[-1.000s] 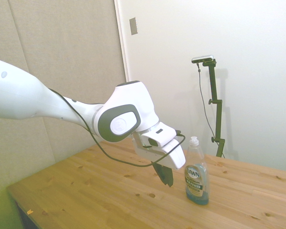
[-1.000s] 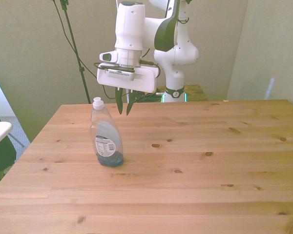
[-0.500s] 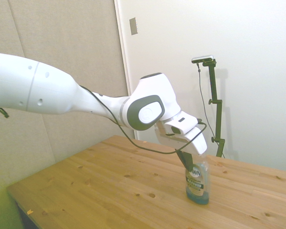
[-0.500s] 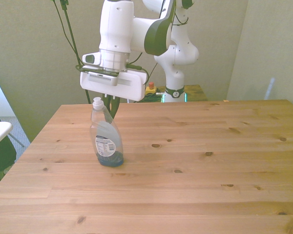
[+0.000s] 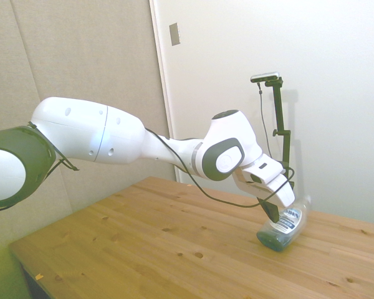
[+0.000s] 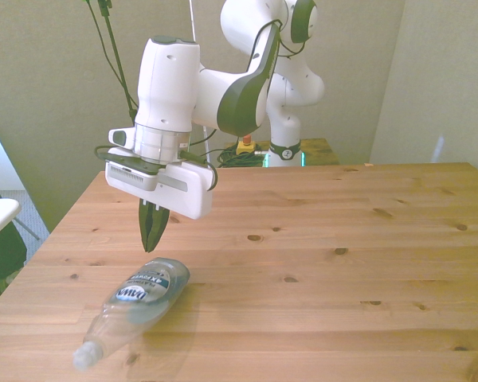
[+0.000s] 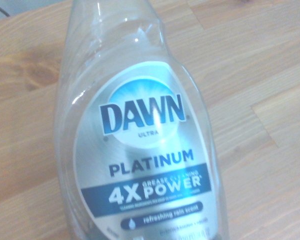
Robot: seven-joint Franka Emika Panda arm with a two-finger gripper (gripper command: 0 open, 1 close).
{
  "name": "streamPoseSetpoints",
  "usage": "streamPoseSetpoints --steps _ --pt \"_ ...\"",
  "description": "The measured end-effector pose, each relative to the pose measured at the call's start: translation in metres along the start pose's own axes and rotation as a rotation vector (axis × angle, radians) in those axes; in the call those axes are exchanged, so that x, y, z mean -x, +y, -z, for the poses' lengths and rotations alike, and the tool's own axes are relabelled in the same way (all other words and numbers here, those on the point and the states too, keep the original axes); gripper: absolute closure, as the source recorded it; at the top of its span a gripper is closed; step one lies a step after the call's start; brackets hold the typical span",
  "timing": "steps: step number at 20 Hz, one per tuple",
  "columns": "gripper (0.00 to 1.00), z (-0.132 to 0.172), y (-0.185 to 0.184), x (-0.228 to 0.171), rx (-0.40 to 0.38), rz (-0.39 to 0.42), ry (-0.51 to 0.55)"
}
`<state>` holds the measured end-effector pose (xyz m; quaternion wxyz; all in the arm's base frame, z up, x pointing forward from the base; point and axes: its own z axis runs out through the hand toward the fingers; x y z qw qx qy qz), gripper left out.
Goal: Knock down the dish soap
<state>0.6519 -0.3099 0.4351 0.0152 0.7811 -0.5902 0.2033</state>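
Surface: wooden table (image 6: 342, 302).
Dish soap (image 6: 139, 296): toppling, nearly flat.
Gripper (image 6: 150, 236): pressed together, empty.
Remaining: nothing apparent.

Dish soap (image 6: 140, 295) lies tipped over on the bench (image 6: 319, 278), toward the front view's left, its cap end pointing at the near edge and its base end toward the bench's middle. In the side view the bottle (image 5: 283, 223) leans with its base on the bench top (image 5: 143, 237) and cap end raised. End effector (image 6: 151, 231) hangs just above and behind the bottle's base end, fingers pointing down, pressed together. Wrist view: label side of the bottle (image 7: 140, 150) faces up, bench (image 7: 270, 100) beneath.
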Motion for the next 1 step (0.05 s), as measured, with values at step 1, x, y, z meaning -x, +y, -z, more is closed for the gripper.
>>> streamPoseSetpoints --steps 1 --pt "1.00 -0.0016 -0.0018 -0.0005 -0.005 -0.004 -0.001"
